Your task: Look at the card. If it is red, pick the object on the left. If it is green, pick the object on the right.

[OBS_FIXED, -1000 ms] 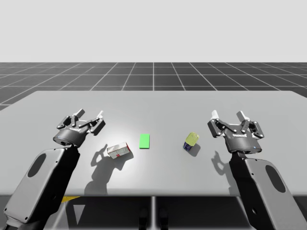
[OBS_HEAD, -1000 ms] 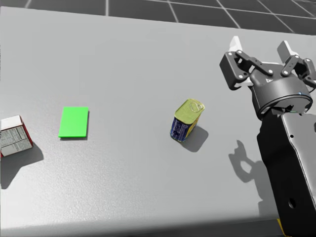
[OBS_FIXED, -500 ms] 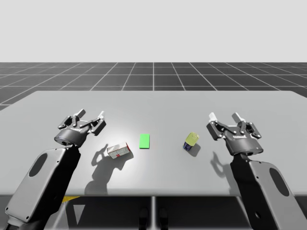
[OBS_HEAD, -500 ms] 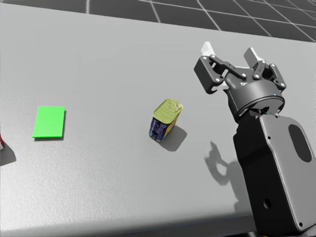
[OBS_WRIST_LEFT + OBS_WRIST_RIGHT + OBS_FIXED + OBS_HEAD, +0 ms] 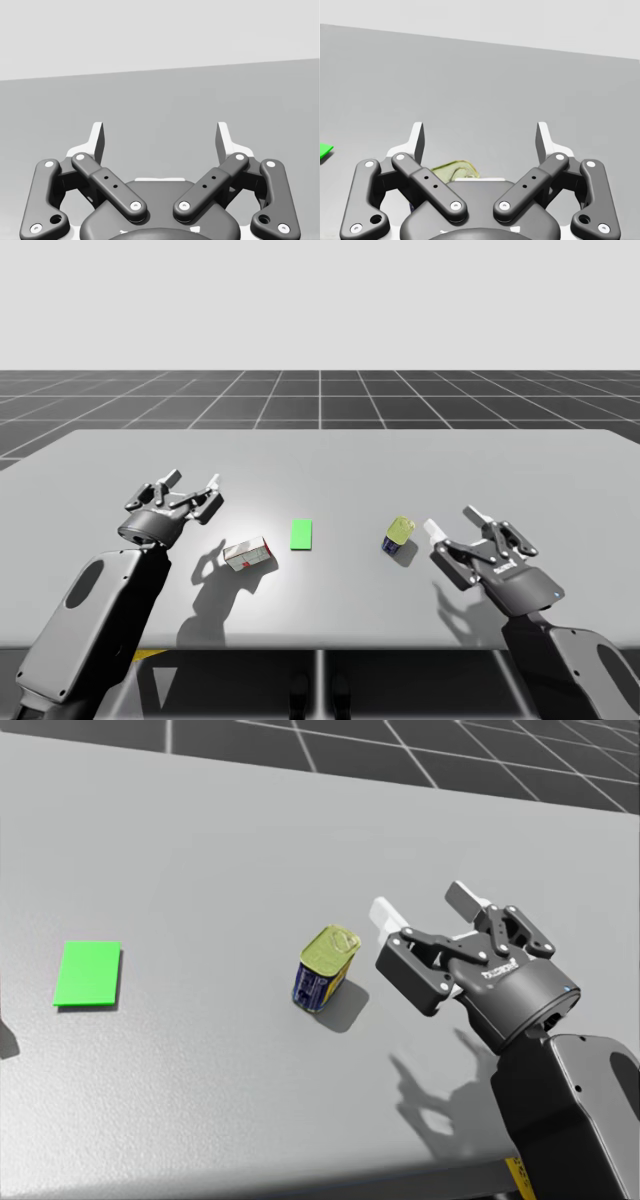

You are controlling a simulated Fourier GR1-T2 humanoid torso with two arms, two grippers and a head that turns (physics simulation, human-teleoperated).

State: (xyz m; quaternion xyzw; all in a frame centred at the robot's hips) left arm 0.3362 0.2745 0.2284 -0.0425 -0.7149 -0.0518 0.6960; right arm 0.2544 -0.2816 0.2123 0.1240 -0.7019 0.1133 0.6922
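green card (image 5: 302, 534): lying flat mid-table, so the right-hand object is the one applying.
yellow-topped blue can (image 5: 398, 536): standing right of the card, untouched.
my right gripper (image 5: 452, 522): spread wide, empty, closing in over the last second, now nearing the can; my head is turning right with it.
my left gripper (image 5: 190, 480): wide, idling.
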